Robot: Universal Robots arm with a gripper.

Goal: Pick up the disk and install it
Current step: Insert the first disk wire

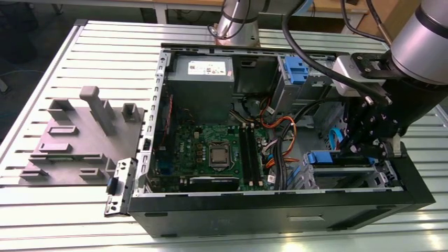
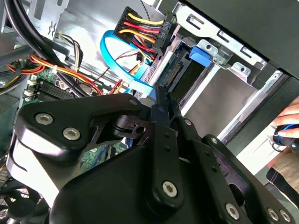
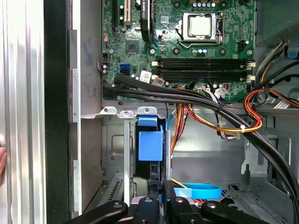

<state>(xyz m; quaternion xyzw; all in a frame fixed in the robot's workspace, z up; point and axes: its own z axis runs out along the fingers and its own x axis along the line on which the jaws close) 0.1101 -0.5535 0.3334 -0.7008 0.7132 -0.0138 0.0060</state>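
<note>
The flat silver-grey disk in its blue plastic carrier frame (image 1: 334, 159) sits in the metal drive cage (image 1: 315, 178) at the front corner of the open black computer case (image 1: 280, 210), on the exterior view's right; in the first wrist view the blue carrier (image 3: 150, 142) stands edge-on in the cage slot, and in the second wrist view its blue tab (image 2: 200, 54) shows beside the cage wall. The black hand (image 1: 374, 149) is lowered into the case just at the disk; in the first wrist view the hand (image 3: 159, 196) has its fingers close together around the edge of the disk, seemingly clamped on it; the arm comes down from above, with its grey wrist over the case edge. Inside the case lie a green motherboard (image 1: 210, 152), a grey power supply box (image 1: 203, 71) and orange, red and yellow cables (image 3: 224, 121); the second wrist view shows a blue flat cable (image 2: 121, 65) and, at the edge, a person's hand (image 2: 287, 123). The case rests on a ribbed metal counter (image 1: 105, 58); a grey plastic fixture (image 1: 77, 136) lies beside it.
</note>
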